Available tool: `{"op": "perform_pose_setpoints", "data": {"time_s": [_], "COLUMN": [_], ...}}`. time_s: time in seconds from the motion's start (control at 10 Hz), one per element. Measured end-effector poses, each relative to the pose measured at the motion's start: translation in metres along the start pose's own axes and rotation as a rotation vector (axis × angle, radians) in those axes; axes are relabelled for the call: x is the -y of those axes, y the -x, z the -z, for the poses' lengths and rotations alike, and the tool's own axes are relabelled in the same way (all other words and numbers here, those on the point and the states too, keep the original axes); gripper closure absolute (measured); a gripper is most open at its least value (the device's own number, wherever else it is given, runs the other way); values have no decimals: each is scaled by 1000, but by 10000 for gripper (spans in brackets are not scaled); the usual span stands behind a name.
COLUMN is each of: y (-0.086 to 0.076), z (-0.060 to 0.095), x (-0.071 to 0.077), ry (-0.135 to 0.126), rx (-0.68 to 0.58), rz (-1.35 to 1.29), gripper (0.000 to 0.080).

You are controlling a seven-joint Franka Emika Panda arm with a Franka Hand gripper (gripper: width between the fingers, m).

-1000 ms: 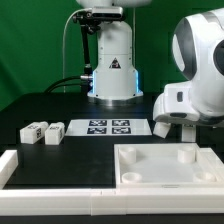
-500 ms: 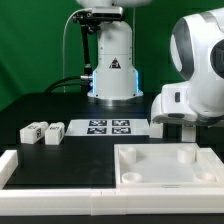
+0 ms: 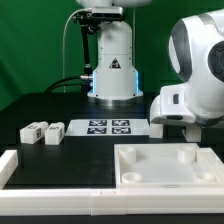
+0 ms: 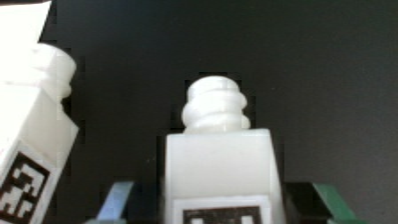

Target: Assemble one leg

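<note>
In the wrist view a leg (image 4: 221, 160), a small white block with a threaded peg and a black-and-white tag, stands between my fingers. My gripper (image 4: 224, 200) is closed on the leg, with a dark finger pad against each side. A second leg (image 4: 36, 130) stands close beside it. In the exterior view my gripper (image 3: 166, 128) is low over the table behind the white panel (image 3: 165, 165), by the marker board's right end; the legs there are partly hidden. Two more legs (image 3: 44, 131) lie at the exterior view's left.
The marker board (image 3: 108, 127) lies mid-table in front of the robot base (image 3: 112, 75). A white raised rail (image 3: 50, 170) runs along the front, left of the panel. The panel has round corner sockets (image 3: 186, 155).
The arm has shifted very slightly toward the exterior view's left. The gripper stays low and is closed on the leg. The legs at the left have not moved.
</note>
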State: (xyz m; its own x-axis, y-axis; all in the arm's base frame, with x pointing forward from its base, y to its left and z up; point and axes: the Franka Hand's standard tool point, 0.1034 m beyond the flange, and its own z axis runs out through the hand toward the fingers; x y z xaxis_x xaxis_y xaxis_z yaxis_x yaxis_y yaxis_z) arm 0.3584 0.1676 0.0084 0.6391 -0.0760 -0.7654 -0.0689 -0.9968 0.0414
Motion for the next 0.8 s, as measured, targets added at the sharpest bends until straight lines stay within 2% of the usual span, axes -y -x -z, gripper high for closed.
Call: {"op": "perform_pose_setpoints", "data": {"time_s": [0.2,0.3,0.5,0.6,0.7,0.8], "y": [2,12,43,49,48,42], "z": [5,14,49,63,80,78], "x": [-3,-10,-24,-29,-33,-30], "ry": [-1,4,12,9,-5,-12], "rx": [0,21,72,87,71,20], "rz": [9,14,4,8,19,19], "gripper": [512,512,512,512,511,511]}}
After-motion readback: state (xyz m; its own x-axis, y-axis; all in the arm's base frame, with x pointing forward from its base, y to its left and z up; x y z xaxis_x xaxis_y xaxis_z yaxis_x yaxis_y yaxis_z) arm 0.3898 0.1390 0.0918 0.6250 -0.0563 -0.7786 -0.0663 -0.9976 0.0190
